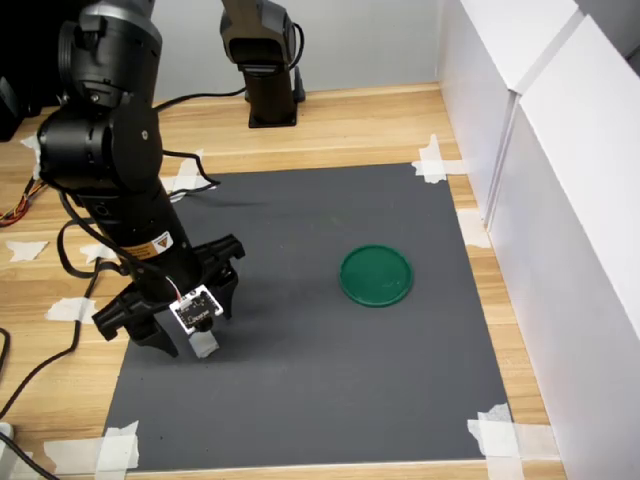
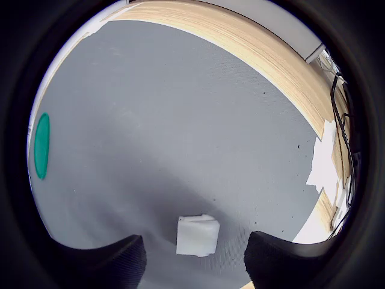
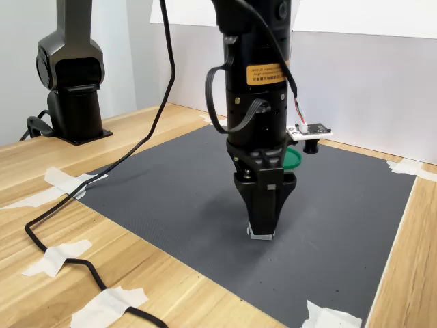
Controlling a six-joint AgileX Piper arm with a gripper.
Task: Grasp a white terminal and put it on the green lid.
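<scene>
The white terminal (image 2: pixel 197 235) sits on the dark grey mat (image 1: pixel 330 330) at the lower left of the first exterior view, directly between the spread fingers (image 2: pixel 102 262) of the gripper (image 1: pixel 190 335), which stands open astride it; the green lid (image 1: pixel 376 275) lies well apart, right of centre in the first exterior view

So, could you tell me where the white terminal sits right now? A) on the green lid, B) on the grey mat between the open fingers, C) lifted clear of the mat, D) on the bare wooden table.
B: the wrist view shows the white terminal resting on the grey mat between the spread fingers, far from the green lid.
</scene>
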